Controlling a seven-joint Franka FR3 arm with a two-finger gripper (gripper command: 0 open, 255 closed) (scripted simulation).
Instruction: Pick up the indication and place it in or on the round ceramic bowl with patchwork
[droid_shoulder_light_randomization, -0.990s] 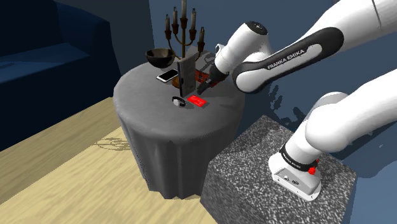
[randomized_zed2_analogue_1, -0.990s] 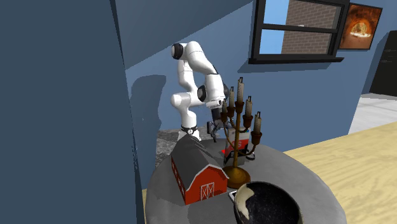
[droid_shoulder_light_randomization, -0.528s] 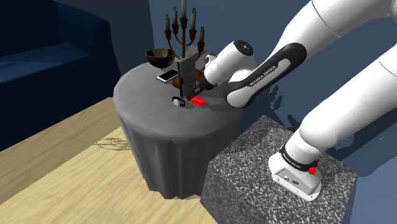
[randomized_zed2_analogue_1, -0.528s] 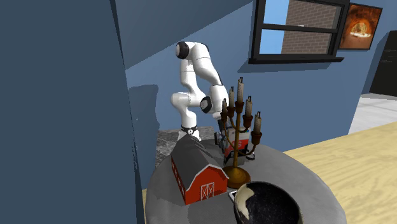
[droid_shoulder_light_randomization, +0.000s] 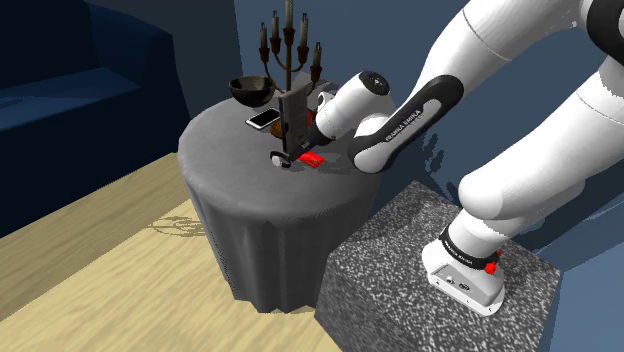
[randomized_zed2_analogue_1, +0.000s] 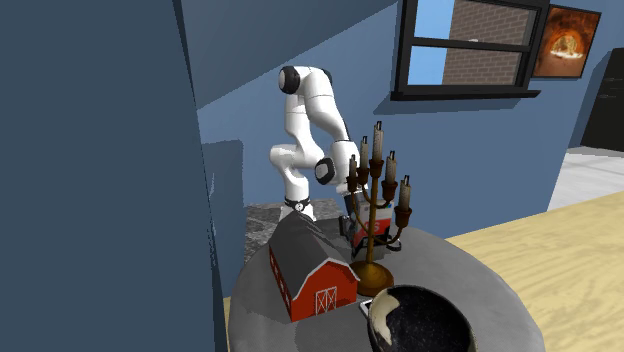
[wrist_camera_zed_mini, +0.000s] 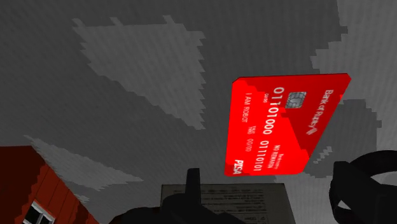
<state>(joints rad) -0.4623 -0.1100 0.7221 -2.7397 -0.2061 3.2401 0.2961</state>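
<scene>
A red bank card (wrist_camera_zed_mini: 280, 124) with a chip and white printed numbers lies flat on the grey tablecloth, close ahead of the hand. In the shoulder view the card (droid_shoulder_light_randomization: 312, 159) lies near the table's middle. My black gripper (droid_shoulder_light_randomization: 304, 149) hangs low, right over its left end. From the second exterior view the gripper (randomized_zed2_analogue_1: 351, 228) is down by the card (randomized_zed2_analogue_1: 366, 233), behind the candelabra. The round dark bowl (droid_shoulder_light_randomization: 252, 91) with pale speckles (randomized_zed2_analogue_1: 420, 320) stands at the table's far side, beyond the barn.
A red barn model (randomized_zed2_analogue_1: 312, 268) and a tall candelabra (droid_shoulder_light_randomization: 288, 45) stand between card and bowl. A white phone (droid_shoulder_light_randomization: 264, 119) lies by the bowl. A black ring-shaped thing (wrist_camera_zed_mini: 372, 181) lies beside the card. The round table (droid_shoulder_light_randomization: 250, 200) continues in front.
The arm has swung toward the shoulder view's left and lowered, bringing the hand from above the table's right side down to the red card. The objects on the table have not moved.
</scene>
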